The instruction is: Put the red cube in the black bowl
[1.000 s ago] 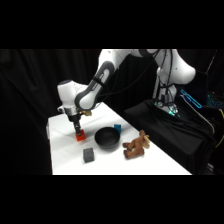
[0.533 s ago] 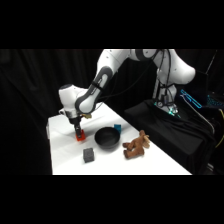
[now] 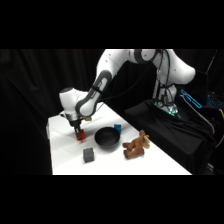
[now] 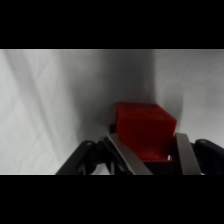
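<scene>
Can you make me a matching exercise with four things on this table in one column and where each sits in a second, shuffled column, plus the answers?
1. red cube
2. black bowl
3. dark grey cube
4. brown plush toy

A. middle of the table
B. nearest the camera's edge
C. between the end effector's fingers
D. right of the bowl

Pairs: 1-C, 2-A, 3-B, 4-D

Red cube (image 4: 145, 131), glossy black bowl (image 3: 108, 138), brown plush toy (image 3: 136, 145), seemingly teal cube (image 3: 118, 128).
</scene>
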Controlling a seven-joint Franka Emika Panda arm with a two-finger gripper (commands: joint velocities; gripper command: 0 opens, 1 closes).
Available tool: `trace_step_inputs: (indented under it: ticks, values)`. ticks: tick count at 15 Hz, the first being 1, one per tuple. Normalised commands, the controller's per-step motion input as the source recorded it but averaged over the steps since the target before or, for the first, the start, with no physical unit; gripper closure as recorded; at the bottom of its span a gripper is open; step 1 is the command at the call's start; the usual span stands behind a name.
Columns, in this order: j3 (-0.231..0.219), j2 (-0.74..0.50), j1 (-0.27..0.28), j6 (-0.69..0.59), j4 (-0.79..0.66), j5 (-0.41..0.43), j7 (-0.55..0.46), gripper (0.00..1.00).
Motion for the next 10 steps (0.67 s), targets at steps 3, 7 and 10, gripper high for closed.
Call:
trace_step_inputs:
  ticks: [3,7,10]
  values:
    - [0.010,0.03,-0.017,0.01,0.13,0.059,-0.01,0.71]
    - [-0.023,-0.14,0.014,-0.15,0.01,0.044,0.04,0.74]
    - [-0.011,-0.37,0.025,-0.26,-0.16,0.037,-0.01,0.74]
